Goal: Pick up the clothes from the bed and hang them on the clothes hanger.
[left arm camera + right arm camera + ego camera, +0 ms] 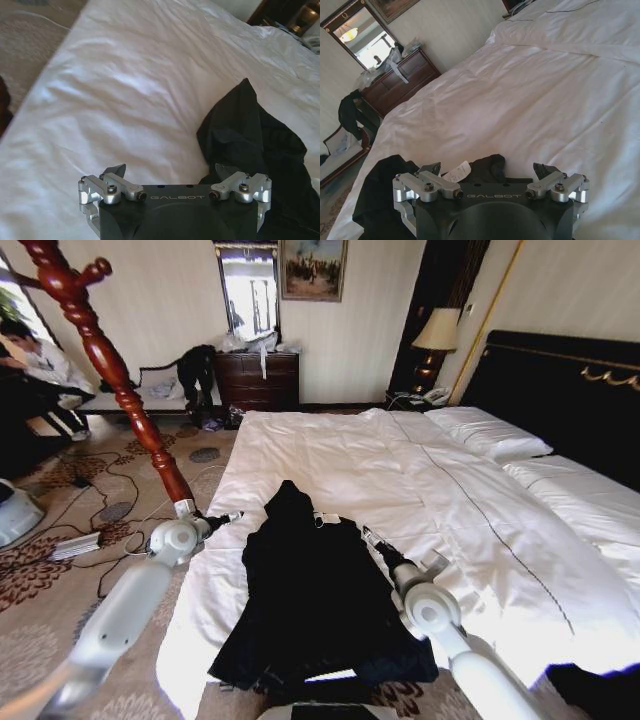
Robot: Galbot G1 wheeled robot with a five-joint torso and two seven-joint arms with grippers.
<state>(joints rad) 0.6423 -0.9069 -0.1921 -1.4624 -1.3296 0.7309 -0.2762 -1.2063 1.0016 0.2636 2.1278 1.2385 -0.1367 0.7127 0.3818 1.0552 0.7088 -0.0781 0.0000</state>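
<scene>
Both grippers are low over the bed (330,455), jaws spread wide, nothing held. Left gripper (232,517) sits just beside the clothes' (310,590) upper left edge; right gripper (368,535) is at its upper right shoulder. The black jacket lies flat at the bed's near side, collar pointing toward the far side.

Step looks like pre-grasp. Next move likely needs both jaws closing on fabric at the shoulders.

Clothes hanger (105,360) stands off the bed's left side on patterned carpet (45,610), cables nearby.
</scene>
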